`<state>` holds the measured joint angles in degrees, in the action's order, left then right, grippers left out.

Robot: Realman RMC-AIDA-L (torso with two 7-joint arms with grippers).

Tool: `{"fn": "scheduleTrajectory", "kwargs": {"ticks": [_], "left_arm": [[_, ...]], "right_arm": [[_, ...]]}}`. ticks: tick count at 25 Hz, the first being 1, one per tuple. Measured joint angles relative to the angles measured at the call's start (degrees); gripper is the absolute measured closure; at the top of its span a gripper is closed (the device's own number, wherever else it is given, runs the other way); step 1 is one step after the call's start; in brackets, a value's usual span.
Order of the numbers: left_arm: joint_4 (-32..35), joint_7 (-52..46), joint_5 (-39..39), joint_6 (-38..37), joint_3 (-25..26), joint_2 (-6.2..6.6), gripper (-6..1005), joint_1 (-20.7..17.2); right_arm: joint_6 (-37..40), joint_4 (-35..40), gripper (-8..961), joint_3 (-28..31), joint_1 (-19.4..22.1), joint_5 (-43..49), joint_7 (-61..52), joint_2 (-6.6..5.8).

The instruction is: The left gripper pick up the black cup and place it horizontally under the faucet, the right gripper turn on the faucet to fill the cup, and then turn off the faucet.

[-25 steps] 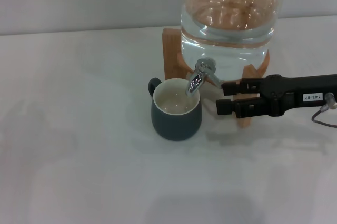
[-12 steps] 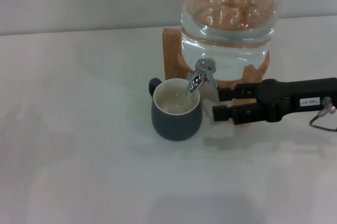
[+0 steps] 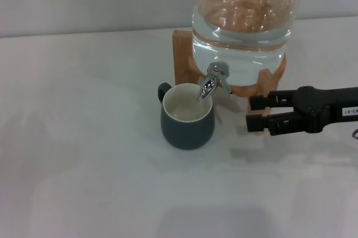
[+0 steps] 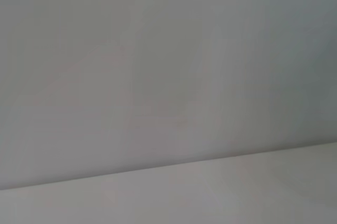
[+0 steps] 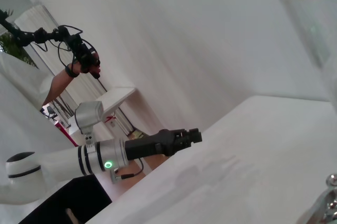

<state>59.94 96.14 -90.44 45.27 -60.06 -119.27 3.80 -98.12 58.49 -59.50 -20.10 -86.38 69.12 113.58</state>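
Black cup (image 3: 187, 116): upright on white table (image 3: 84, 154), directly under faucet (image 3: 211, 80) spout. Glass jar (image 3: 244, 25) on wooden stand (image 3: 183, 59) behind. Right gripper (image 3: 250, 112): beside faucet, apart from it, fingers parted, empty. Left gripper (image 5: 194, 135): off the table's edge, finger state indiscernible.

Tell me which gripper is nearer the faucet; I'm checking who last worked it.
Right. The right gripper sits just beside the faucet, on the robot's right, jaws apart and touching nothing. The left gripper is parked off the table's edge, far away.
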Motion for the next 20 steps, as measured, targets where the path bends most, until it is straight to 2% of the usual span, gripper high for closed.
{"fn": "scheduleTrajectory", "kwargs": {"ticks": [2,8,10,11,13,20], "left_arm": [[0.0,-0.04,0.0,0.0,-0.17,0.0,745,0.01],[0.0,-0.13,0.0,0.0,-0.63,0.0,745,0.06],[0.01,-0.14,0.0,0.0,-0.74,0.0,745,0.13],[0.01,-0.15,0.0,0.0,-0.77,0.0,745,0.12],[0.0,-0.2,0.0,0.0,-0.84,0.0,745,0.06],[0.0,-0.34,0.0,-0.12,-0.87,0.0,745,0.41]], "right_arm": [[-0.21,0.02,109,0.02,0.1,-0.38,-0.13,-0.3],[-2.26,0.11,109,0.04,0.14,-0.4,0.03,0.02],[-2.47,0.12,109,0.13,0.1,-0.32,0.04,-0.33],[-2.64,0.13,109,1.05,0.24,-0.64,-0.07,-1.15],[-2.95,0.14,109,2.2,0.44,-0.84,-0.19,-1.37],[-3.64,0.14,109,2.78,-0.01,-0.91,-0.22,-0.37]]}}
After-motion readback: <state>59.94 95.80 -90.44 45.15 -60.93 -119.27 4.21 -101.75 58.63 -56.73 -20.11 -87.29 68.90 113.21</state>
